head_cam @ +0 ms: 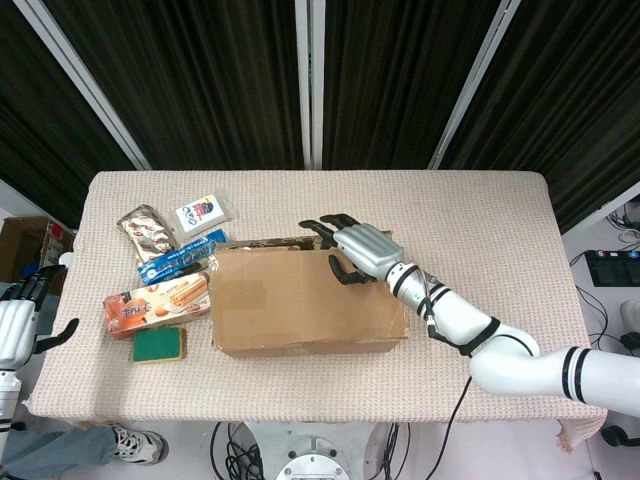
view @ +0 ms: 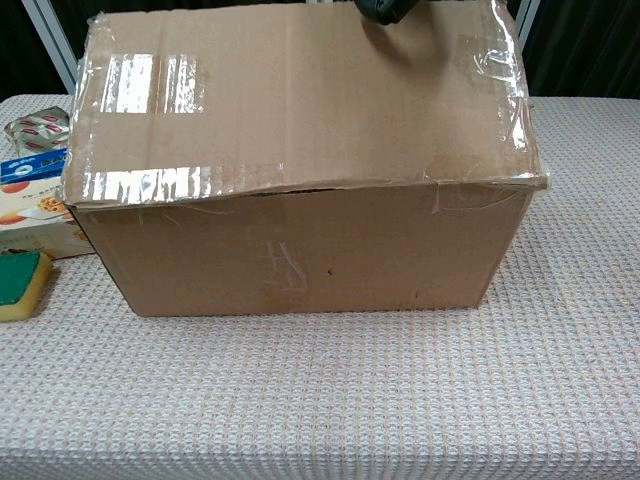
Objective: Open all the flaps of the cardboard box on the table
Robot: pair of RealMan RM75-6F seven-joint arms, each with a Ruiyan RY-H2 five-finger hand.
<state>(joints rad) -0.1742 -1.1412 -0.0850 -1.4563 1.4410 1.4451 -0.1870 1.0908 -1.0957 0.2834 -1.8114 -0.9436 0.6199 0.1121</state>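
Starting at your far left, the robot's left hand (head_cam: pixel 18 330) hangs off the table edge, fingers apart and holding nothing, well apart from the work. Next come the clutter items on the beige woven tablecloth (head_cam: pixel 480 220): an orange snack carton (head_cam: pixel 158 301), a green sponge (head_cam: pixel 158 345), a blue wrapper (head_cam: pixel 180 256) and two small packets behind them, all lying just beside the box's left end, so a flap swinging out that way may brush them. The brown cardboard box (head_cam: pixel 305 300) sits at the table's middle, its long side facing the robot. Its top flap (view: pixel 300 90) is tilted up at the far edge in the chest view, hinging along the near edge, with glossy clear tape (view: pixel 150 130) on its left part and loose tape at the right corner. Expect the flap to be light and stiff but springy at the crease; the taped patches are probably slick, so take hold on bare cardboard at the free far edge. The right hand (head_cam: pixel 352 250) is at that far edge, fingers curled over it; whether they truly clamp the flap or merely hook it, you cannot tell from these views.
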